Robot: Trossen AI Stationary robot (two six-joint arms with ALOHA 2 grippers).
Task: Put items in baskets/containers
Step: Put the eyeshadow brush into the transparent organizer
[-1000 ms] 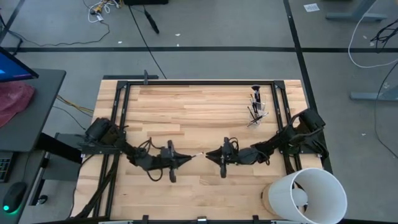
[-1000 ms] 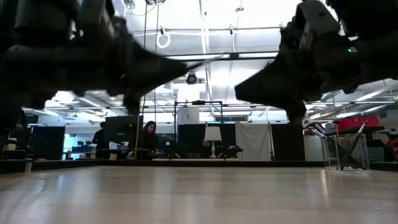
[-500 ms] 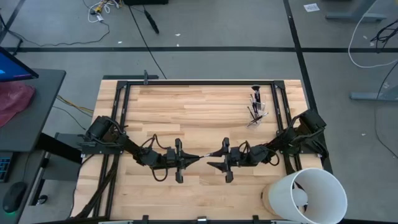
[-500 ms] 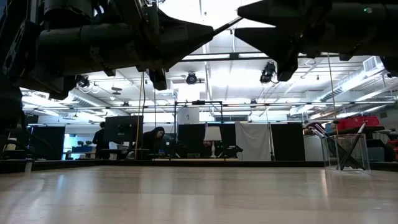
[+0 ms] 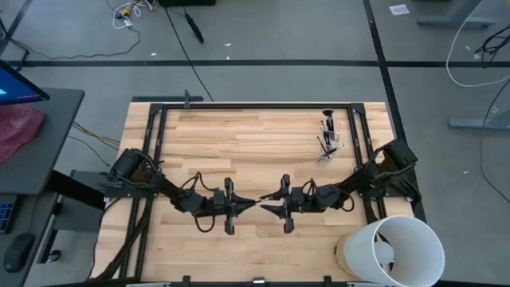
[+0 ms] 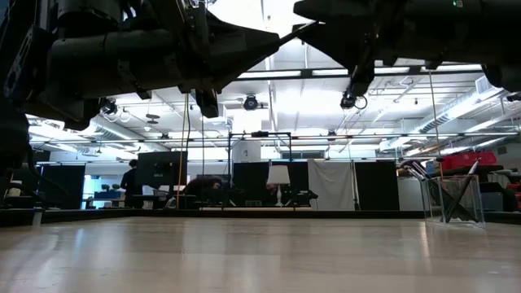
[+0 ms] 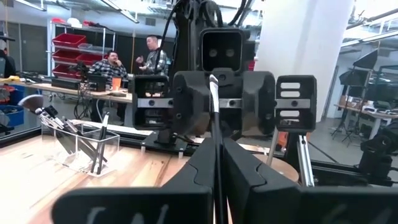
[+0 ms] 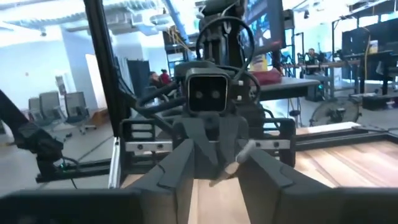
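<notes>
we find both arms met nose to nose over the middle of the wooden table, a handover in progress by our reading. the left gripper is clamped on a slender makeup brush, which in the left wrist view runs straight out between the closed fingers toward the other arm. its long axis lies along the 9-to-3 line in the high view, free end toward 3 o'clock. the right gripper sits just beside that free end, at 3 o'clock of the left one; in the right wrist view its fingers stand apart with the pale brush tip between them (whether they touch it we cannot tell).

the clear plastic cup, already bristling with brushes, stands at about 1 o'clock from the meeting point, well apart, near the table's far right edge. the right arm is plainly the nearer to it, so we judge the brush must pass to that arm.
</notes>
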